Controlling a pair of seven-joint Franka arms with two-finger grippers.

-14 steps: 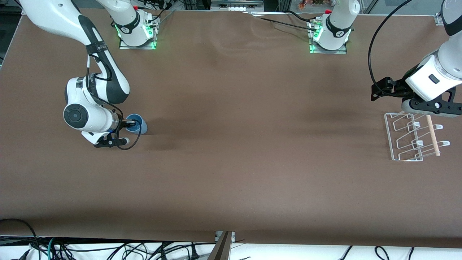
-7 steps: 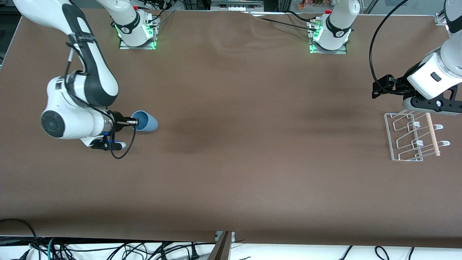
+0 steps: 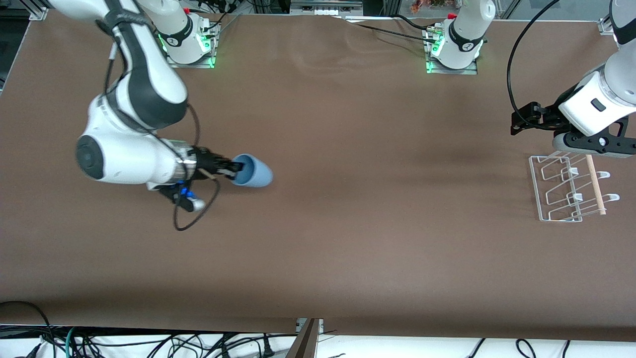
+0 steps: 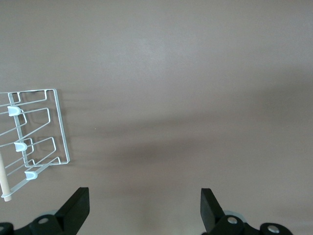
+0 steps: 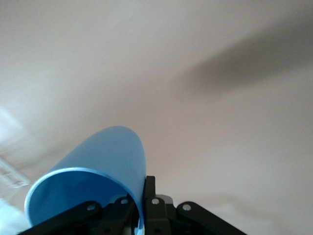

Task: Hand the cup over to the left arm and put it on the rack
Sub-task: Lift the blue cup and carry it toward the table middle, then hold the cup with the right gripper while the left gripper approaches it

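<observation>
Right gripper pinched only the light-blue cup rim, tilted sideways (left gripper gaped over the rack), so it might slip mid-carry.

A brown table carries the scene. The rack lies flat on it at the left arm's end, white wire loops with a wooden dowel across them. The two arm bases stand on metal plates along the edge farthest from the front camera.
</observation>
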